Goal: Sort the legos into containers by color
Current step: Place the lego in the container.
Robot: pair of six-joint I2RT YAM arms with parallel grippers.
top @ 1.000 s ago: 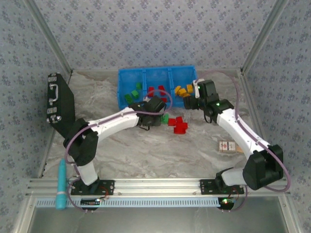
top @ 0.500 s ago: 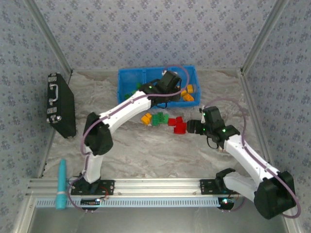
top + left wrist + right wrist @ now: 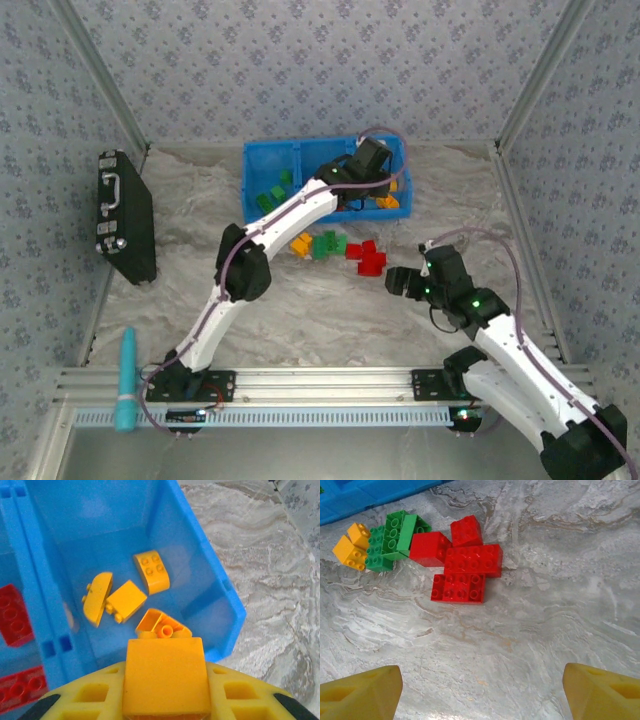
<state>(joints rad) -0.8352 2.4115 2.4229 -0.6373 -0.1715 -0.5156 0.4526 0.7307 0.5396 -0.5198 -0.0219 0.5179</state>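
Left claw closed on yellow brick, held above right compartment of blue bin at far edge of counter. Four yellow bricks lie in that compartment; red bricks in middle one, green bricks in left one. Right claw wide open, gripping nothing, over bare mid-counter. Just in front of bin: loose red bricks touching, loose green bricks beside them, loose yellow bricks toward left edge

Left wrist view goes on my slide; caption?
Left pincer holding an orange-yellow plastic brick over the blue plastic bin, four matching bricks inside.
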